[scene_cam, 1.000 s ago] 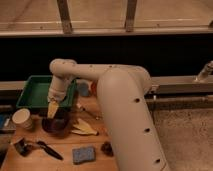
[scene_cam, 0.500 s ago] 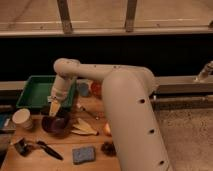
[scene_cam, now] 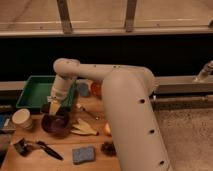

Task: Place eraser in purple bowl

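Note:
The purple bowl (scene_cam: 55, 125) stands on the wooden table at the left, dark and round. My gripper (scene_cam: 54, 107) hangs just above the bowl's far rim, at the end of the white arm (scene_cam: 95, 72) that reaches in from the right. The eraser does not show anywhere; I cannot tell whether it is in the gripper or down in the bowl.
A green tray (scene_cam: 30, 87) lies behind the bowl. A white paper cup (scene_cam: 22, 119) stands to its left. A black-handled brush (scene_cam: 42, 149) and a blue-grey sponge (scene_cam: 83, 154) lie in front. An orange bowl (scene_cam: 96, 89) sits behind the arm, and a yellow peel (scene_cam: 82, 129) lies right of the purple bowl.
The gripper has kept its height over the purple bowl and shifted slightly right. Nothing else on the table has moved.

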Tool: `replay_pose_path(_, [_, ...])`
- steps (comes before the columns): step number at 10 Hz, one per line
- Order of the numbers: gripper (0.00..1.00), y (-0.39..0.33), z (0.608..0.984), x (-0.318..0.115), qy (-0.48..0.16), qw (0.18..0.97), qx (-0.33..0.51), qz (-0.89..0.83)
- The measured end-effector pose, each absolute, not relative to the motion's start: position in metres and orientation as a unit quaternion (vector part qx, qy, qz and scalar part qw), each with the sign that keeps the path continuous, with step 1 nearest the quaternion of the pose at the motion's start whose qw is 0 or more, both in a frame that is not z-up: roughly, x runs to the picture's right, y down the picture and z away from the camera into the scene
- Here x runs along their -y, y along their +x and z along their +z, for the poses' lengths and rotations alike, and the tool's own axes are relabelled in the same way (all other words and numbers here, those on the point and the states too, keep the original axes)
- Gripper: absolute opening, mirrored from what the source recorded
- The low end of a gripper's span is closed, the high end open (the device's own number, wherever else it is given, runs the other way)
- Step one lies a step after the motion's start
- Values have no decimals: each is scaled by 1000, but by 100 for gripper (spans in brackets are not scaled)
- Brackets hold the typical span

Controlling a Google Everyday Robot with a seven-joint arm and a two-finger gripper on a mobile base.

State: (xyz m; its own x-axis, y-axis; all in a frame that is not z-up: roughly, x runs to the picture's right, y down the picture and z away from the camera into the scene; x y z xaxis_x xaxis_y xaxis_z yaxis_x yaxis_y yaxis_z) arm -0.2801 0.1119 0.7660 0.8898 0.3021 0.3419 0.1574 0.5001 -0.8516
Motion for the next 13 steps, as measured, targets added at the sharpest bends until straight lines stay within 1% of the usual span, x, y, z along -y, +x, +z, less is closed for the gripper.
replay_pose_path(3, [40, -280, 766, -112, -498, 835, 231, 44])
replay_pose_path(4, [38, -280, 766, -112, -498, 835, 231, 44])
replay_pose_path(5, [32, -279, 766, -112, -498, 835, 231, 44])
replay_pose_path(6, [30, -279, 766, -112, -498, 835, 231, 44])
replay_pose_path(8, [41, -279, 766, -111, -498, 835, 231, 44])
replay_pose_path(10, [63, -279, 766, -111, -498, 835, 231, 44])
replay_pose_path(11, [73, -279, 766, -111, -498, 835, 231, 44])
replay_pose_path(12, [78, -279, 766, -111, -498, 835, 231, 44])
replay_pose_path(13, [80, -279, 766, -112, -498, 835, 231, 44])
